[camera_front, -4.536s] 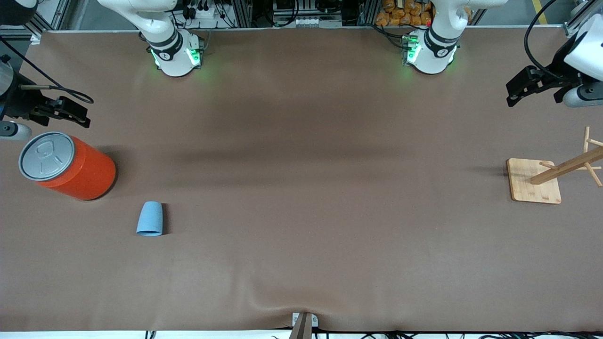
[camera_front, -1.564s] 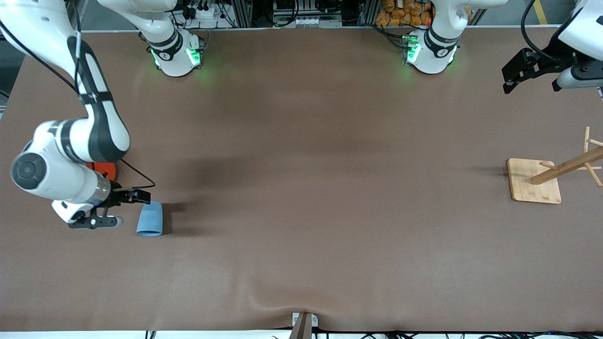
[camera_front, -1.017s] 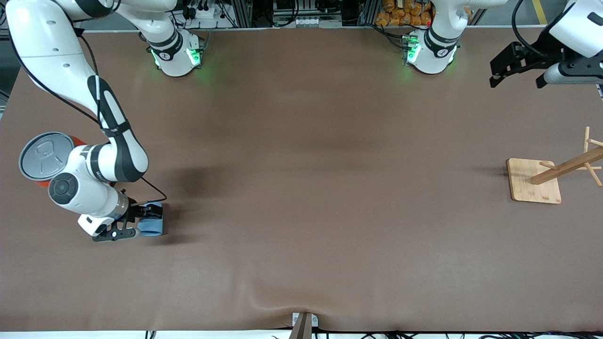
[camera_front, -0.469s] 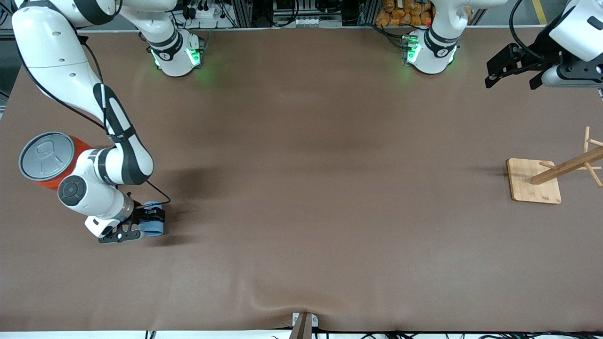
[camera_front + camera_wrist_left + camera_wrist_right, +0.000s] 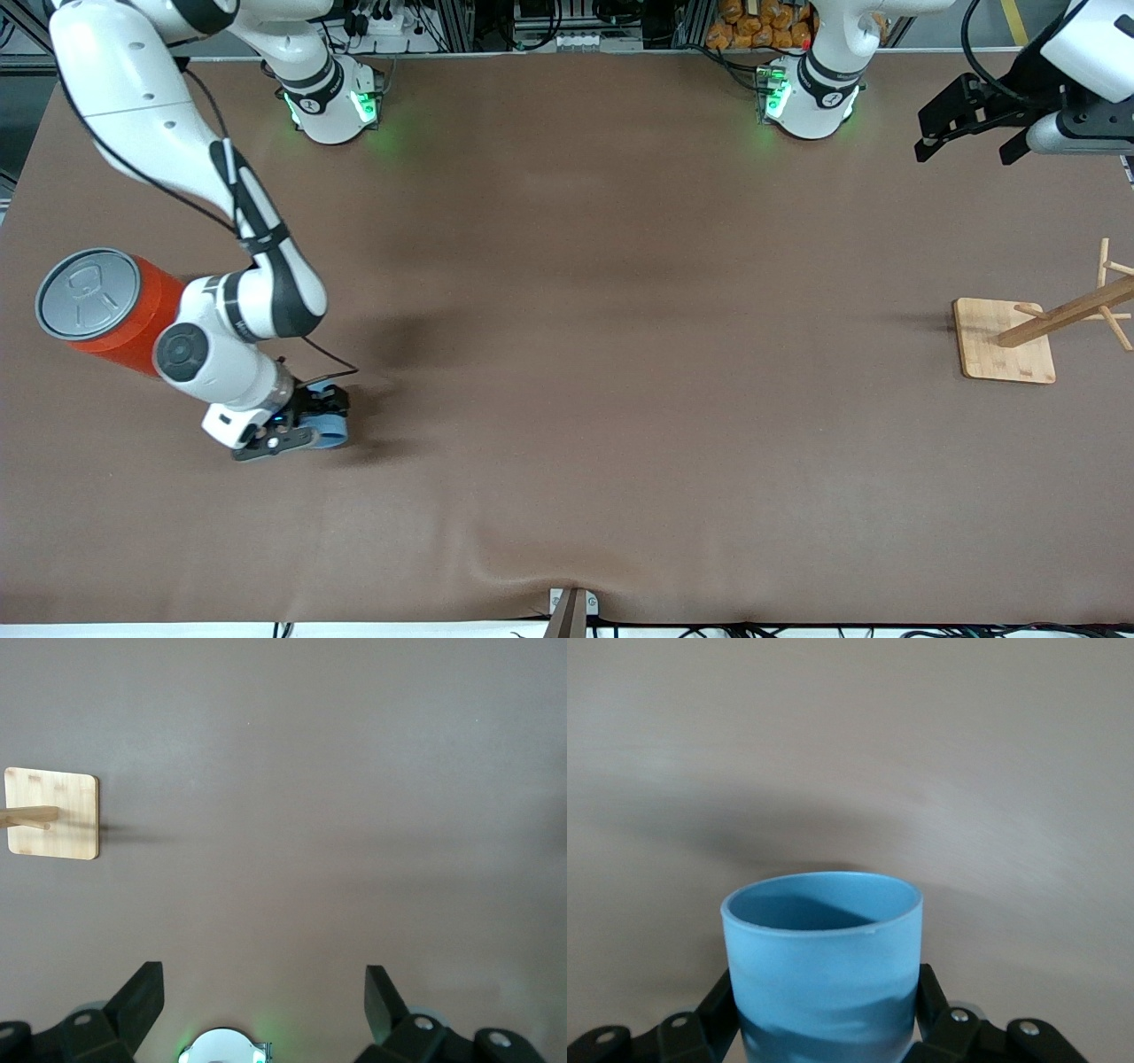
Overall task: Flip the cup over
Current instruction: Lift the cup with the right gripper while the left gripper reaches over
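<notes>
Right wrist view shows the cup [image 5: 824,966] clamped between the two fingers of the right end effector [image 5: 824,1028], its open mouth facing sideways, the tabletop [image 5: 1010,771] just under it. From the front camera, cup [image 5: 330,427] and right end effector [image 5: 306,425] sit low, the orange can [image 5: 115,310] nearby. The grasp looks done; turning the wrist to stand the cup comes next. The left end effector [image 5: 264,1005] waits spread wide, holding nothing, over its own end.

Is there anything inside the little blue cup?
Empty, as far as it shows. The right wrist view looks into the cup, held in the right gripper, and only its darker blue inside shows; its bottom is hidden.
</notes>
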